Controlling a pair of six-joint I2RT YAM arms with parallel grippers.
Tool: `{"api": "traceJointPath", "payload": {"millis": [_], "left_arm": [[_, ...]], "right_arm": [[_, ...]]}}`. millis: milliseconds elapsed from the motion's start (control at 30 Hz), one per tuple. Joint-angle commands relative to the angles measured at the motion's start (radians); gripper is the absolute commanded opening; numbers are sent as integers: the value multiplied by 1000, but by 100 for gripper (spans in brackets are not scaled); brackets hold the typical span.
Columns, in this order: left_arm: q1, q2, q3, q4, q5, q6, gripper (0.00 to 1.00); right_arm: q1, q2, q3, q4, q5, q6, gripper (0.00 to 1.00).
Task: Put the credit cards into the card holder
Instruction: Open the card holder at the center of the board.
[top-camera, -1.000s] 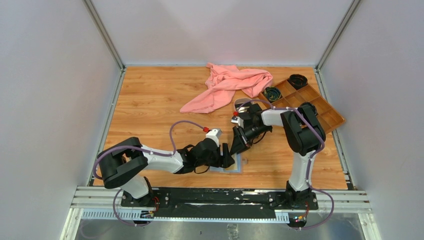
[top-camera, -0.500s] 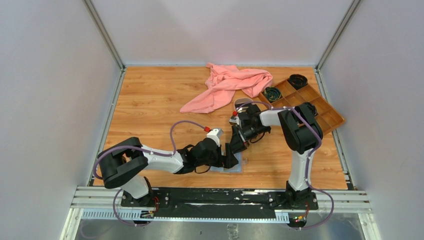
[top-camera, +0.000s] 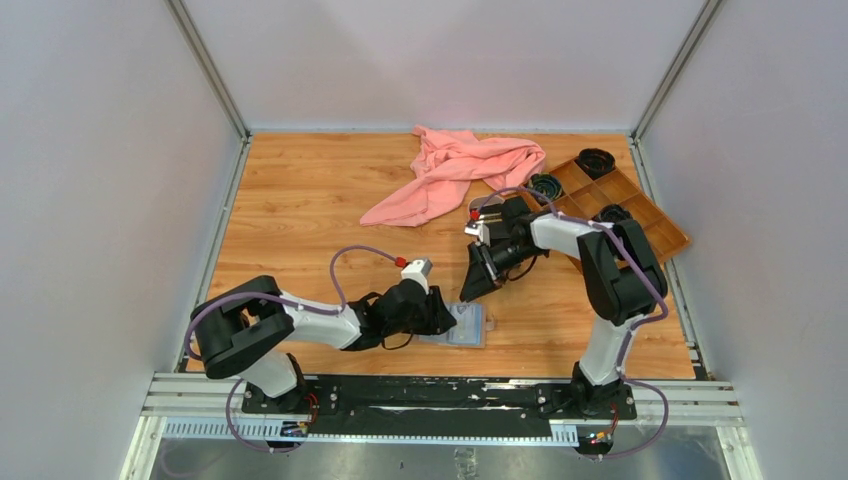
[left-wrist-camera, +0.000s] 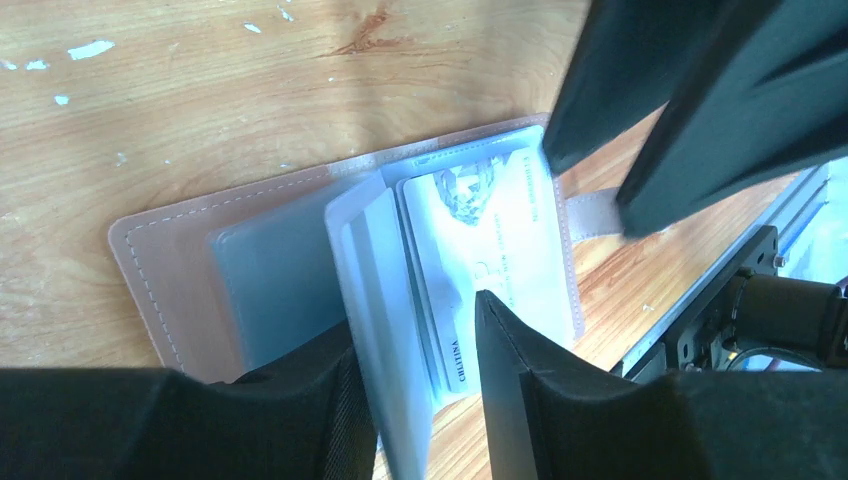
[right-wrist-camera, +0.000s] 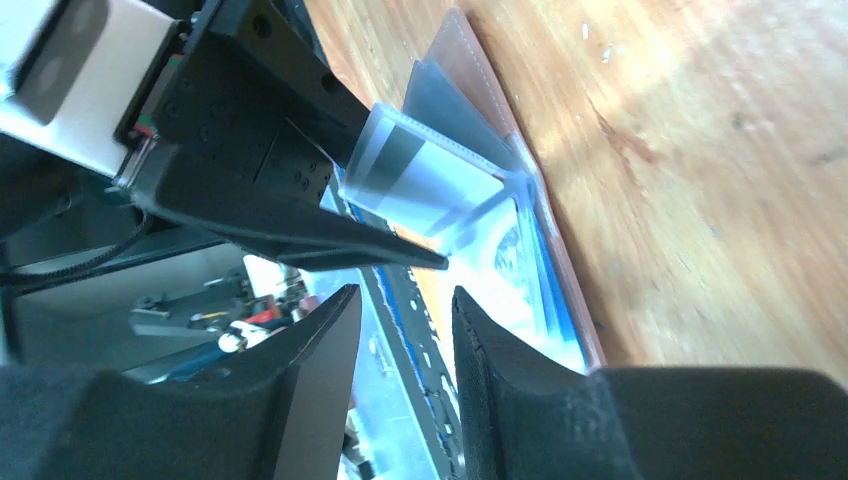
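In the lower middle of the top view the left gripper (top-camera: 446, 315) reaches low over the wooden table (top-camera: 300, 210) to the card holder (top-camera: 468, 327). The holder lies open and flat, pinkish-tan cover down, just ahead of the arm bases. In the left wrist view a few of its clear sleeves (left-wrist-camera: 372, 290) stand up between the two black fingers. The jaws are partly apart around these leaves. One finger lies against them and a slit shows beside the other, so I cannot tell whether they are truly pinched. A pale card (left-wrist-camera: 490, 240) sits in the sleeve lying on the holder's right half, and the snap tab (left-wrist-camera: 595, 212) sticks out past that edge.

Just beyond, the right gripper (top-camera: 472, 290) hangs above the holder, pointing down at it. Its jaws are narrow with nothing seen between them. Farther back, a crumpled pink cloth (top-camera: 452, 170) lies at the upper middle. A brown compartment tray (top-camera: 645, 218) sits at the upper right, with two dark round items (top-camera: 545, 186) in its far cells.
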Motion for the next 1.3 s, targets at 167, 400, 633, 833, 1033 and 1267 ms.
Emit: {"api": "traceJointPath", "payload": {"millis": [167,400,633,833,1033,1267], "left_arm": [[7,-7,-51,-121,-53,-16,37],[8,-37,-82,-121,-94,-63,30],[11,-82,-135,-121,-212,-152,22],[21,-136,-171,-121,-305,-234,16],[21,-145,-177,-121,-334,-271,11],[22,-117,-155,-121,-321,-273,10]], "right_arm": [[-66,-151,68,-272,110,-443,42],[-66,-64,112,-459,-23,-628,41],[-66,-61,112,-463,-25,-643,42],[-66,-53,98,-418,-43,-576,42],[-64,-68,36,-232,-39,-331,42],[-14,-45,40,-202,-68,-275,42]]}}
